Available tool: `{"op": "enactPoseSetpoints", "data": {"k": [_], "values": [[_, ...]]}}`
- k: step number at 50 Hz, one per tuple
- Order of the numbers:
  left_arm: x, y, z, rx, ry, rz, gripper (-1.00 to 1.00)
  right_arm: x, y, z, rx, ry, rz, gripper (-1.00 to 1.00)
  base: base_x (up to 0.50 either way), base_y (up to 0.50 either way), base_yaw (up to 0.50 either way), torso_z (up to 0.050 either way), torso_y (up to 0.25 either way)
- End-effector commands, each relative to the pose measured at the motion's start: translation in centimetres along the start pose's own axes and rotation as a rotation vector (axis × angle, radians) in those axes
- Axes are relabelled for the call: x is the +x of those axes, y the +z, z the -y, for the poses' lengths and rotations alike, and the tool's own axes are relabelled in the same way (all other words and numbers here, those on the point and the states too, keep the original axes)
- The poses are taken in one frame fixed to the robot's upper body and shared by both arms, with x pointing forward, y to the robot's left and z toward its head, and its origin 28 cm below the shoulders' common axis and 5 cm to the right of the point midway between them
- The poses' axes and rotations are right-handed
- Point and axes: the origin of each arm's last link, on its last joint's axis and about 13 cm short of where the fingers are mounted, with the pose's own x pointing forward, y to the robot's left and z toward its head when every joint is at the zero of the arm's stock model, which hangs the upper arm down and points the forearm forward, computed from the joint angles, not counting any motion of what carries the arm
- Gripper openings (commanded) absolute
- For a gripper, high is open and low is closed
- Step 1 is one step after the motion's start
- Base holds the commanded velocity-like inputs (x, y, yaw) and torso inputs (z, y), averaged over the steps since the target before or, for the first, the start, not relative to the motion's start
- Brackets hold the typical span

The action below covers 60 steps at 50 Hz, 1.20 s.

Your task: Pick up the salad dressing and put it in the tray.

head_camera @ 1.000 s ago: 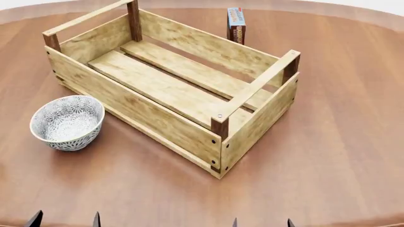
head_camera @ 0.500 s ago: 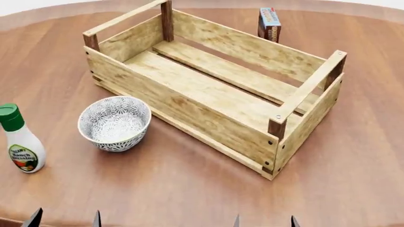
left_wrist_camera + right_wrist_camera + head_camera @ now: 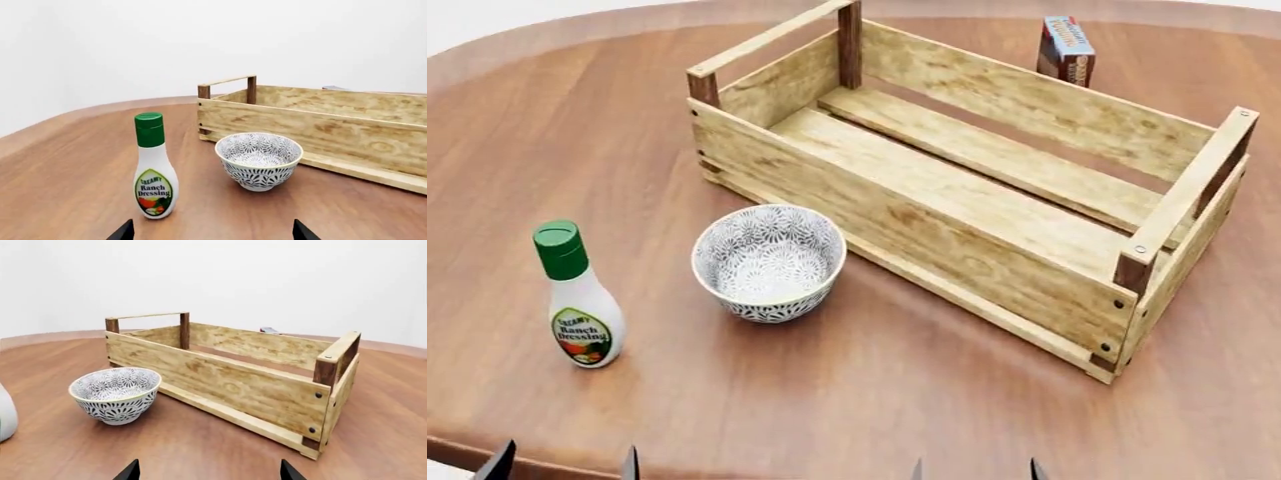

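Left gripper (image 3: 563, 463): only two dark fingertips (image 3: 501, 462) show at the lower left edge of the head view, set apart with bare wood between them, so the jaws stand spread and hold nothing; in the left wrist view the same tips (image 3: 123, 231) poke up from the bottom edge.

Right gripper (image 3: 974, 468): two dark tips at the bottom edge, right of centre in the head view, likewise parted and empty; the right wrist view shows them (image 3: 130, 471) wide apart at its bottom edge.

Salad dressing (image 3: 578, 298): a white bottle with a green cap and a "Ranch Dressing" label, upright on the table at the left of the head view, above the left fingertips and apart from them. In the left wrist view it (image 3: 153, 167) stands just above the left-hand tip. In the right wrist view only a white sliver of it (image 3: 5, 415) shows at the left edge.

Bowl (image 3: 769, 262): a grey-white patterned bowl, upright, between the bottle and the crate, near both but touching neither; nothing in it.

Tray (image 3: 868, 205): a pale slatted crate with dark corner posts and two top rails, lying diagonally across the centre and right of the head view; its slat floor is bare.

Box (image 3: 1066, 48): a small printed carton upright behind the crate's far wall, upper right.

Table (image 3: 868, 400): a rounded reddish-brown wooden top, glossy.

Room: plain white wall behind, seen in both wrist views.
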Motion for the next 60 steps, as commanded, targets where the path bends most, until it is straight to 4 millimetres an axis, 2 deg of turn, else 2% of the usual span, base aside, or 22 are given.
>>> {"op": "enactPoseSetpoints", "data": {"k": [1, 10, 14, 17, 18, 22, 23, 25, 26, 27, 33, 38, 44, 60], "values": [[0.0, -0.1, 0.1, -0.002, -0.002, -0.010, 1.00, 0.2, -0.1, -0.1, -0.042, -0.003, -0.024, 1.00, 0.00, 0.00, 0.00, 0.000, 0.000], [-0.1, -0.4, 0.4, 0.014, -0.053, -0.014, 1.00, 0.2, 0.1, 0.0, -0.045, -0.027, -0.011, 1.00, 0.00, 0.00, 0.00, 0.000, 0.000], [0.5, 0.1, 0.0, -0.022, -0.029, -0.039, 1.00, 0.4, 0.9, 0.2, -0.026, -0.013, 0.005, 1.00, 0.31, 0.00, 0.00, 0.000, 0.000], [1.0, 1.6, -0.4, -0.023, -0.006, -0.007, 1.00, 1.1, 2.8, 0.5, -0.008, -0.036, 0.023, 1.00, 0.50, 0.00, 0.00, 0.000, 0.000], [1.5, 2.8, -0.6, -0.017, 0.005, 0.016, 1.00, 1.5, 4.2, 0.8, 0.019, -0.054, 0.043, 1.00, 0.50, 0.00, 0.00, 0.000, 0.000], [2.6, 5.5, -1.3, -0.015, 0.041, 0.045, 1.00, 2.0, 6.9, 1.3, 0.007, -0.070, 0.094, 1.00, 0.50, 0.00, 0.00, 0.000, 0.000], [2.7, 6.8, -1.6, -0.014, 0.047, 0.072, 1.00, 2.0, 8.4, 1.6, -0.018, -0.067, 0.158, 1.00, 0.50, 0.00, 0.00, 0.000, 0.000], [2.7, 8.0, -1.8, -0.005, 0.052, 0.095, 1.00, 2.0, 10.2, 2.0, -0.047, -0.072, 0.222, 1.00, 0.50, 0.00, 0.00, 0.000, 0.000], [2.6, 8.5, -1.9, -0.005, 0.048, 0.111, 1.00, 2.0, 10.2, 2.0, -0.047, -0.072, 0.222, 1.00, 0.50, 0.00, 0.00, 0.000, 0.000], [2.5, 9.6, -2.1, -0.017, 0.047, 0.145, 1.00, 1.9, 11.3, 2.2, -0.035, -0.068, 0.230, 1.00, 0.50, 0.00, 0.00, 0.000, 0.000], [1.9, 13.0, -2.5, -0.012, 0.027, 0.249, 1.00, 1.6, 13.7, 3.0, -0.023, -0.087, 0.282, 1.00, 0.50, 0.00, 0.00, 0.000, 0.000], [1.8, 13.7, -2.7, -0.015, 0.024, 0.255, 1.00, 1.6, 13.7, 3.1, -0.041, -0.091, 0.287, 1.00, 0.50, 0.00, 0.00, 0.000, 0.000], [2.2, 13.2, -2.7, -0.009, 0.031, 0.234, 1.00, 1.8, 14.1, 3.4, 0.029, -0.071, 0.244, 1.00, 0.50, 0.00, 0.00, 0.000, 0.000], [2.3, 13.0, -2.9, -0.026, 0.031, 0.220, 1.00, 2.0, 14.1, 3.7, 0.026, -0.109, 0.257, 1.00, 0.50, 0.00, 0.00, 0.000, 0.001]]}}
